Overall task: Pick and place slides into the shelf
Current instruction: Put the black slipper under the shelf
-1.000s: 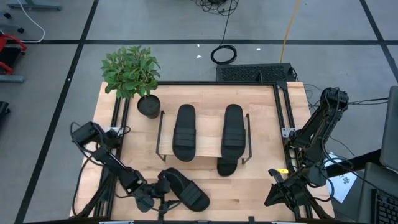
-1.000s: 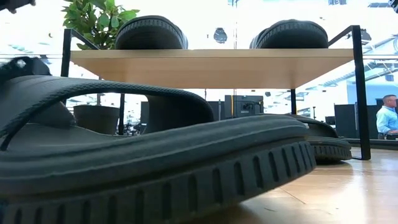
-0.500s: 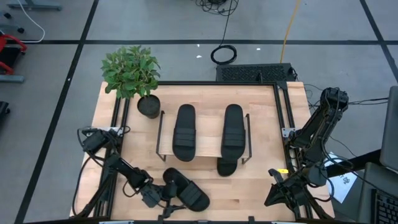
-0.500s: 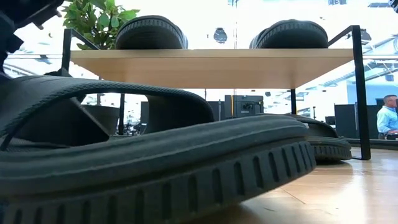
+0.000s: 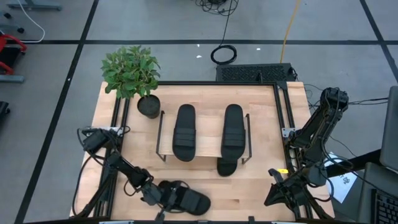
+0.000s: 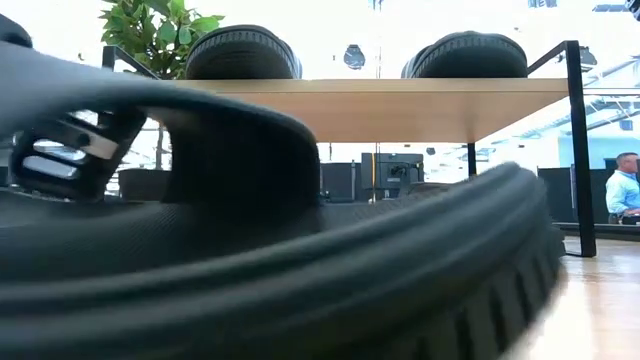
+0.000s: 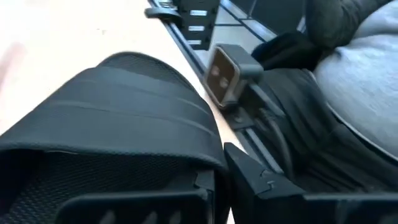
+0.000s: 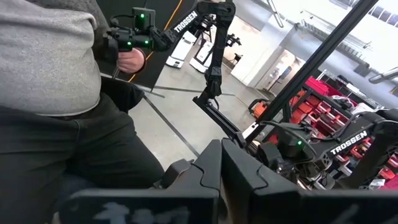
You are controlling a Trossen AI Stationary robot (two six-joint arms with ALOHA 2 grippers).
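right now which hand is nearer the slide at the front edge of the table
Left. The left hand is right at the slide, at its near end. The right hand waits off the table's right front corner.

Potted plant (image 5: 132, 74) at table's (image 5: 261, 106) far-left corner; person (image 6: 622, 188) behind.

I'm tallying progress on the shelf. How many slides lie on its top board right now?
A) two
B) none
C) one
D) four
A: the high view shows two slides lying side by side on the shelf top board; a third sits partly beneath it, and the fourth is at the left gripper near the table's front edge.
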